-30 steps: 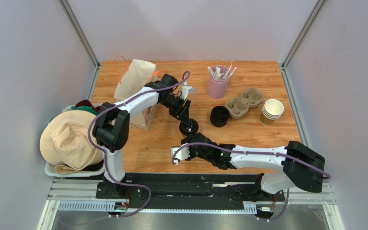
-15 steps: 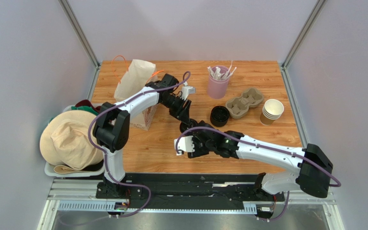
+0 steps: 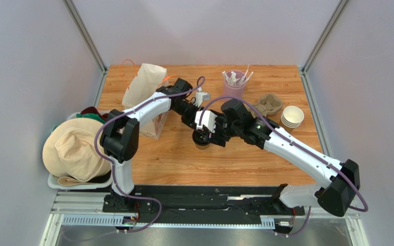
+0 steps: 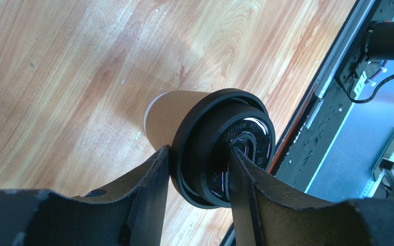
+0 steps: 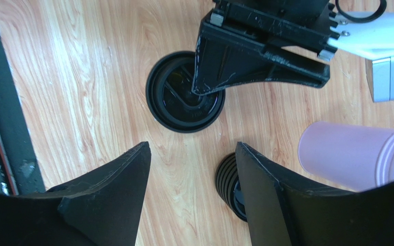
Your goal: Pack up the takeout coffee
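Takeout coffee (image 4: 172, 110) has the left gripper half open at its lid; in the overhead view the paper bag (image 3: 141, 84) is seen to its upper left.

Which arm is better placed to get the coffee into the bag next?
Left. The left gripper is half open at the takeout coffee's lid, and the paper bag stands on that side. The right gripper hovers open above.

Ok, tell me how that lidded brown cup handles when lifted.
The takeout coffee is paper-walled, so probably dents if squeezed. Tapered to a small base, it likely tips when pushed. Lifted by its lid, that might pop off.
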Controlling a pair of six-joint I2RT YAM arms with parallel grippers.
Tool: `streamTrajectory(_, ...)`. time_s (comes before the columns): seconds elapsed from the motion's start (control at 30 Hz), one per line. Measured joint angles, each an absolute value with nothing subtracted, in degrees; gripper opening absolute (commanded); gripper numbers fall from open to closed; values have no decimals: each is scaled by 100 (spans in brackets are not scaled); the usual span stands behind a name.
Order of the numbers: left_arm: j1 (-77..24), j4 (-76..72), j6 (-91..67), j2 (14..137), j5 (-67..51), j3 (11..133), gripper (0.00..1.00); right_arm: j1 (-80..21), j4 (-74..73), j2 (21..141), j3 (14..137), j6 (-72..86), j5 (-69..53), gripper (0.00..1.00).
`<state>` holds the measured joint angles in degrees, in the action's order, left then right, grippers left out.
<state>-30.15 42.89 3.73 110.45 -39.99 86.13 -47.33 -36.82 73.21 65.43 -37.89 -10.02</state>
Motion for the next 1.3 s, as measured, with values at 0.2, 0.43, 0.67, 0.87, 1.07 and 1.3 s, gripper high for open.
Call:
streamTrajectory(0.2,-3020,4506,556,11045,-3859,8801,59,-4541,-3793,7649,6757,-3535,-1323,68)
streamTrajectory(0.43,-2995,4748,698,11048,-3846,9238,65,-4180,-3874,7940,6766,-3293,-1570,69)
streamTrajectory(0.67,-2842,4845,738,11048,-4053,9494,76,-3986,-3916,7985,6801,-3236,-1865,90)
streamTrajectory(0.87,-2578,4687,1166,10674,-4303,8724,81,-3402,-4215,8254,7131,-3422,-2722,93)
streamTrajectory(1.07,-2576,4431,1717,10276,-4427,8066,81,-3133,-4403,8342,7164,-3933,-3140,88)
streamTrajectory(1.3,-2585,3778,2298,10044,-4423,7749,80,-3107,-4405,8584,7164,-4324,-3564,87)
